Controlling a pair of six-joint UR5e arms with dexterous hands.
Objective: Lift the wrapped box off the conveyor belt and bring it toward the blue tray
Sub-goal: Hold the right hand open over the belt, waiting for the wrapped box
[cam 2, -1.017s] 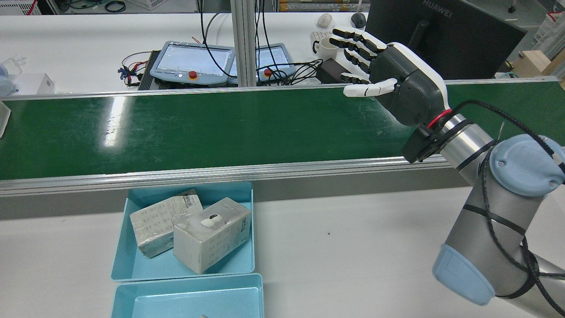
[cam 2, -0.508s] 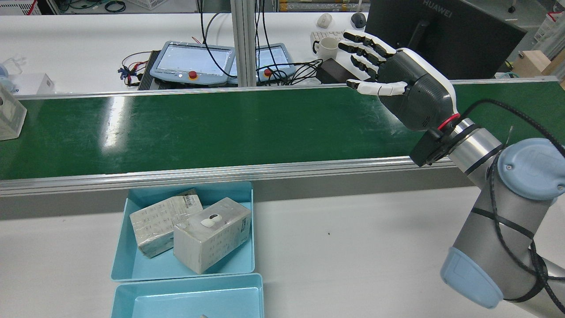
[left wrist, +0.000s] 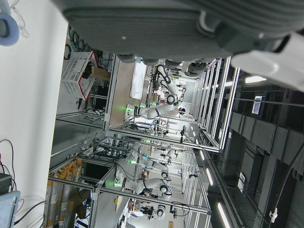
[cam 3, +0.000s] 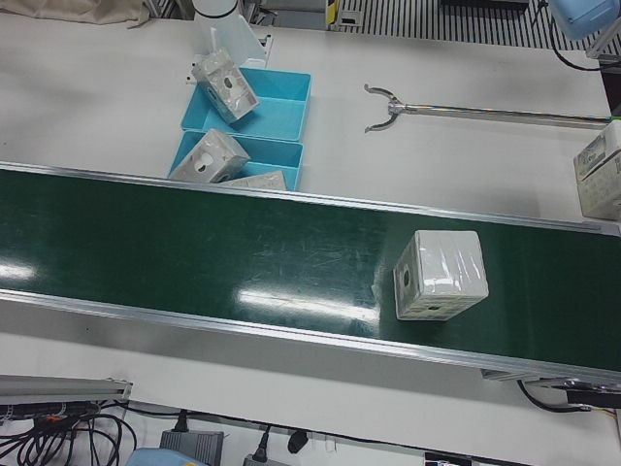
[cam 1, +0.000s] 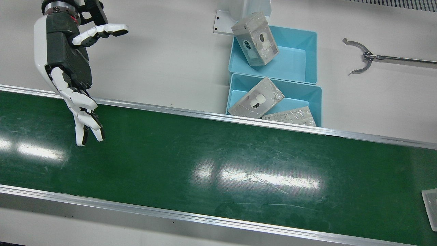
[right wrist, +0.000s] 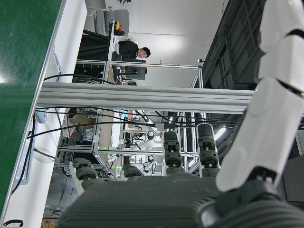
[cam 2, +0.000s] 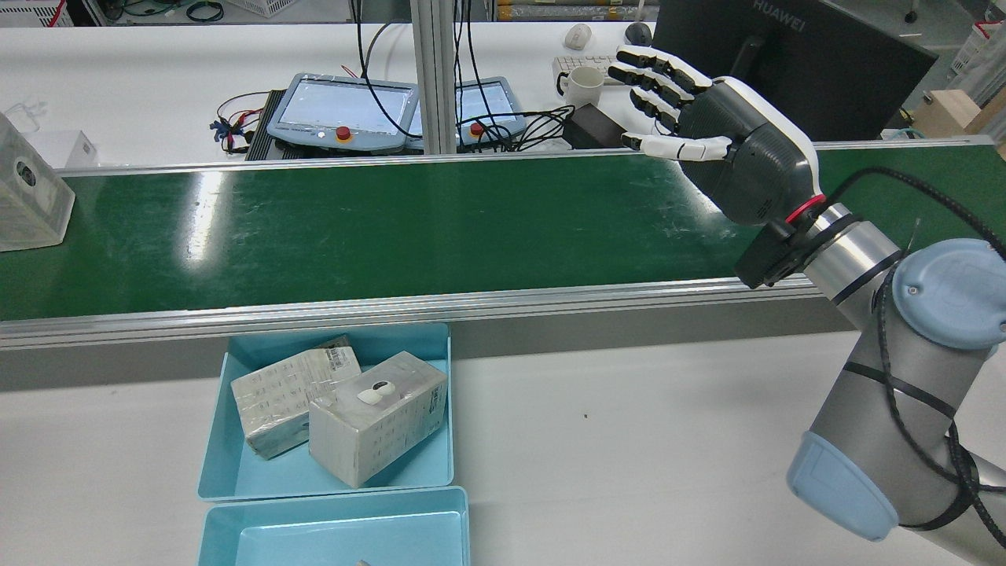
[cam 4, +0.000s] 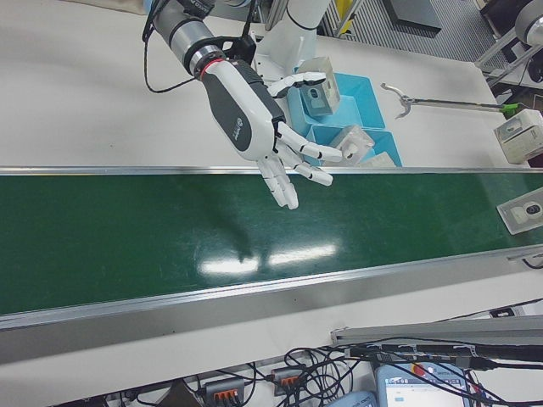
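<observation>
Right hand (cam 2: pixel 731 141) held above the conveyor belt (cam 2: pixel 393 228), toward the belt's right end in the rear view. Fingers (cam 2: pixel 656 75) spread and extended, thumb apart from them, palm facing along the belt; nothing held. Same hand (cam 1: pixel 66 65) at the upper left in the front view, fingertips out over the belt's green surface. Also visible in the right-front view (cam 4: pixel 259 123), raised clear of the green surface, shadow cast below it on the belt.

Wrapped box (cam 3: pixel 440 275) resting on the belt, standing square, a round mark on the face turned toward the left-front camera. In the rear view, same box (cam 2: pixel 27 196) at the far left edge, partly cut off by the frame. Well apart from the right hand, with a long bare run of belt between them. No contact.

Blue tray (cam 2: pixel 220 440) on the white table just beside the belt's robot-side rail, two wrapped boxes (cam 2: pixel 338 409) already lying in it, leaning on each other. Second blue tray (cam 1: pixel 307 51) touching the first, one box tilted against its rim.

Left hand (left wrist: pixel 190 33) seen only in its own camera, close up and blurred; cannot tell whether fingers are apart or closed.

Reacher tool (cam 1: pixel 368 58) lying on the table, away from the trays.
</observation>
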